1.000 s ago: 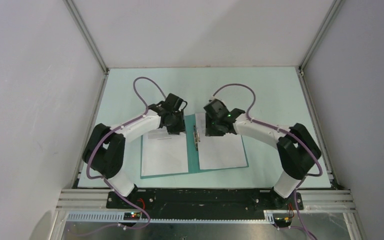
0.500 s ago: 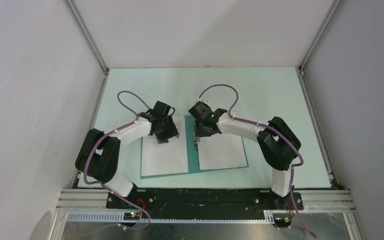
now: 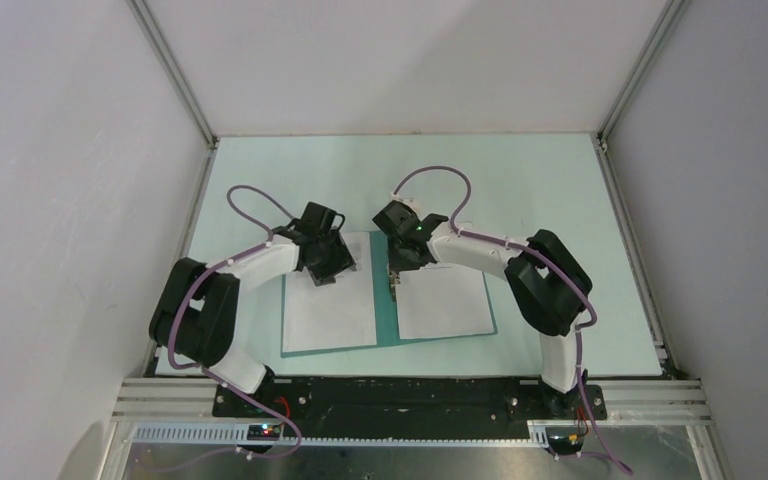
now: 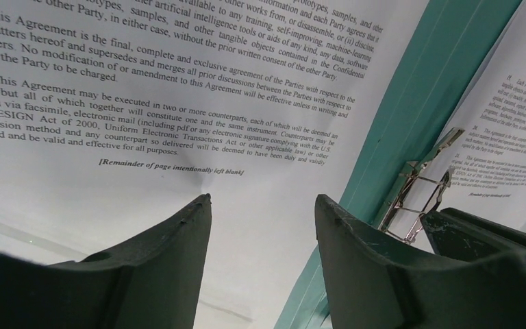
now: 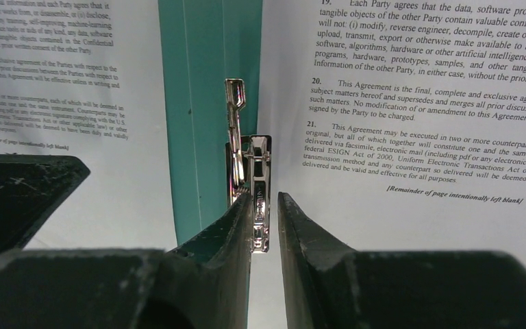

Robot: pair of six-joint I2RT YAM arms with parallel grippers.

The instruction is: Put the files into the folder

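Right wrist: end effector (image 5: 266, 199) apparently straddles the clip (image 5: 257, 164) on the folder (image 5: 198, 103).

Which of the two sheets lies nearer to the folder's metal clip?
The right sheet: its inner edge reaches the clip, while a bare teal strip of folder separates the left sheet from it.

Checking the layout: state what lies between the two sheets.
A teal strip of folder spine carrying the metal clip, clearest in the right wrist view.

Clip (image 5: 259, 164) foot hidden between jaws, right sheet (image 5: 411, 226) text cropped
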